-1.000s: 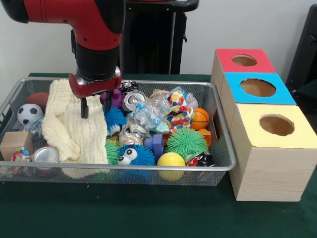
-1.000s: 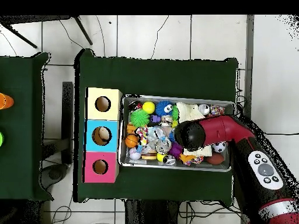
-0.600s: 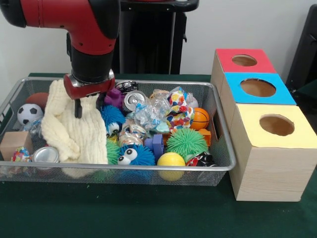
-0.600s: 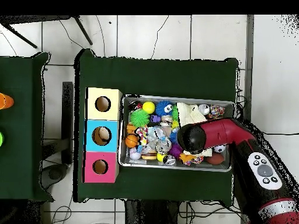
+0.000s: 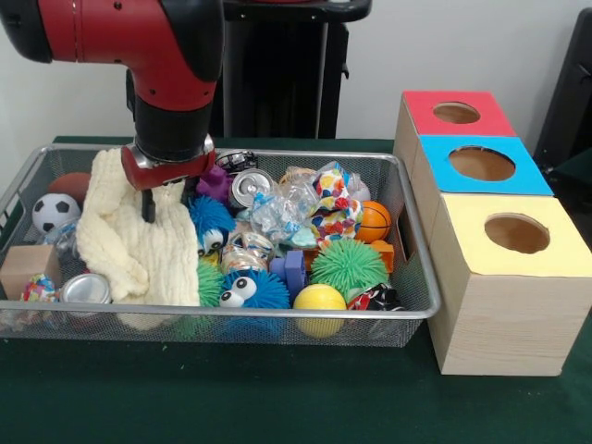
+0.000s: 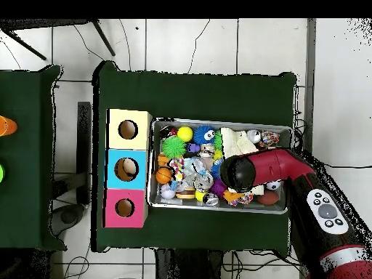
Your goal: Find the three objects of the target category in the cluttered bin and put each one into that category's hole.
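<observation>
My gripper point(image 5: 169, 197), fingers spread and empty, has slid toward the bin's point(image 5: 407, 242) left end over the cream cloth point(image 5: 129, 240); nothing sorted yet.

Cream cloth point(image 5: 129, 240), yellow ball point(image 5: 319, 298), green spiky ball point(image 5: 349, 265) (boxes point(image 5: 499, 268) red, blue, yellow)

Wire-mesh bin point(image 5: 407, 305) crammed with toys, balls, cans; beside it, red point(image 5: 481, 117), blue point(image 5: 518, 176), yellow point(image 5: 555, 259) boxes, each with a round top hole

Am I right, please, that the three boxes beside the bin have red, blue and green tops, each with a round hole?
Not quite: the third box has a yellow top, not green, as the front view shows. The red box and blue box are right, each with a round hole.
</observation>
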You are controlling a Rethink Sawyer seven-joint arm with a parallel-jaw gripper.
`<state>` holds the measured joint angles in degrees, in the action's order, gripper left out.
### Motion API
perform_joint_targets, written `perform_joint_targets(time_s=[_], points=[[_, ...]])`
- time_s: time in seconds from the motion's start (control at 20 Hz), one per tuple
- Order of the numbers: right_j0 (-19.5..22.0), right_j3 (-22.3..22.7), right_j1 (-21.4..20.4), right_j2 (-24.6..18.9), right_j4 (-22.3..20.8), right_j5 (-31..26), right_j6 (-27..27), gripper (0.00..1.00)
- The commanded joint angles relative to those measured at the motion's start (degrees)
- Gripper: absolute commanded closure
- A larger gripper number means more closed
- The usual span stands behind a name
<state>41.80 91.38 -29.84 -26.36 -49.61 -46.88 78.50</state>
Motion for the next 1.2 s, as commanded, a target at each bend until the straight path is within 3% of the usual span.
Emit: perform_joint_targets(time_s=[0.05,0.35,0.65,1.2], points=[[1.03,3.85,-3.16,-3.61,0.14,1.62,-10.23,0.0],[-0.72,7.46,-12.64,-5.18,5.92,-5.04,-9.99,0.0],[-2.47,8.61,-15.37,-4.02,6.63,-6.14,-9.95,0.0],[-0.57,5.63,-7.91,-3.29,3.63,-0.8,-10.4,0.0]])
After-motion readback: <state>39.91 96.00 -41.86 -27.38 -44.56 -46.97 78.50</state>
